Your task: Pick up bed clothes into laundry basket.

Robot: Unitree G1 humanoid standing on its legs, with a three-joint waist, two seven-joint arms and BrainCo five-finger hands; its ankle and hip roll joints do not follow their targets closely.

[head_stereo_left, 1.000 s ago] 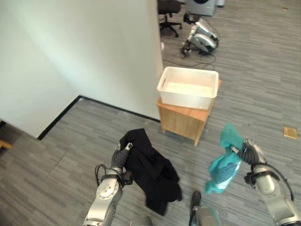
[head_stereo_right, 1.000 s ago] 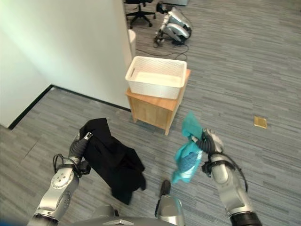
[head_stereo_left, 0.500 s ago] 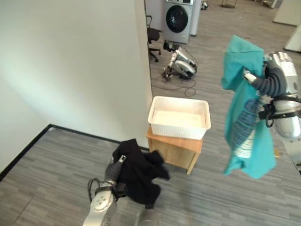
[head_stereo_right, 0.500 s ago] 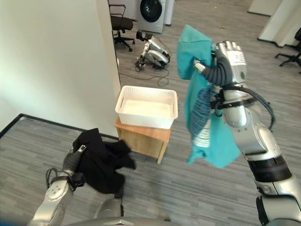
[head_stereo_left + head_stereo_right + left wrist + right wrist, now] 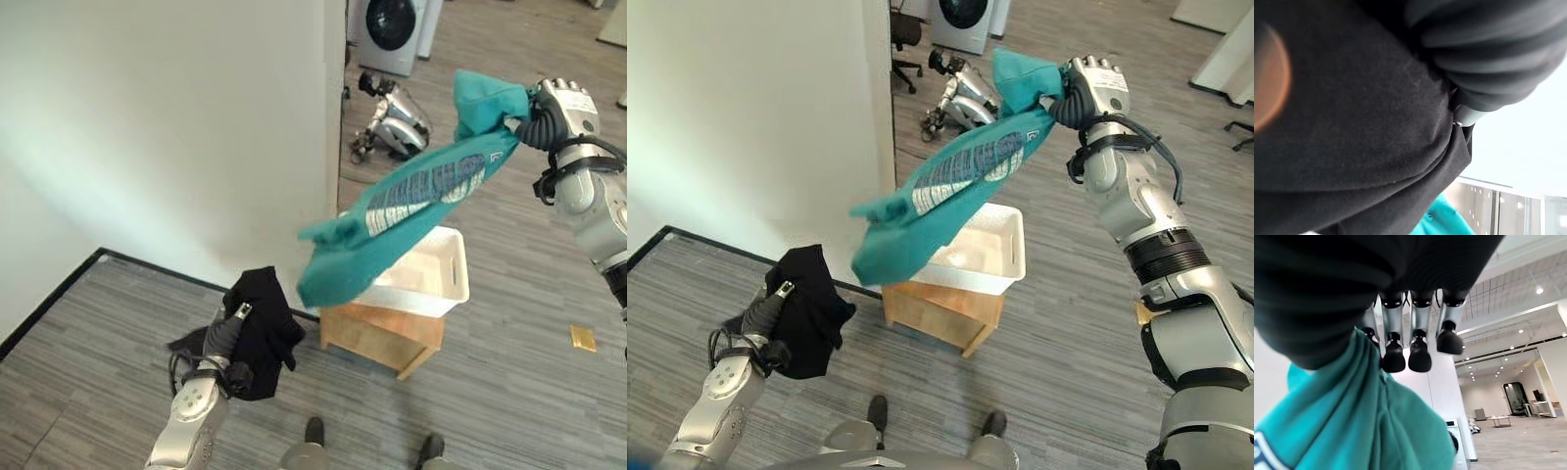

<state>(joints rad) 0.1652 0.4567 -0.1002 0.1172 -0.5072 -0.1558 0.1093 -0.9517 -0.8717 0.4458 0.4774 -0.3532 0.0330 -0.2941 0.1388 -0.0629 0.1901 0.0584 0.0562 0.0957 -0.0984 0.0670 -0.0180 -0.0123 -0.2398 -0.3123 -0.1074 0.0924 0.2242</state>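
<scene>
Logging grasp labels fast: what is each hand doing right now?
Left hand: shut on the black garment.
Right hand: shut on the teal shirt.

Bright, even indoor light fills the room. The white wall (image 5: 167, 127) glows pale and washed out, with a soft brighter band slanting across it to the left of the white basket (image 5: 431, 279). In the right wrist view, round ceiling lamps (image 5: 1539, 290) shine as small hot spots. The teal shirt (image 5: 411, 211) is smeared with motion blur in the air above the basket. In the left wrist view the black garment (image 5: 1352, 127) sits close and dim, with an orange out-of-focus blob (image 5: 1268, 78) beside it.
</scene>
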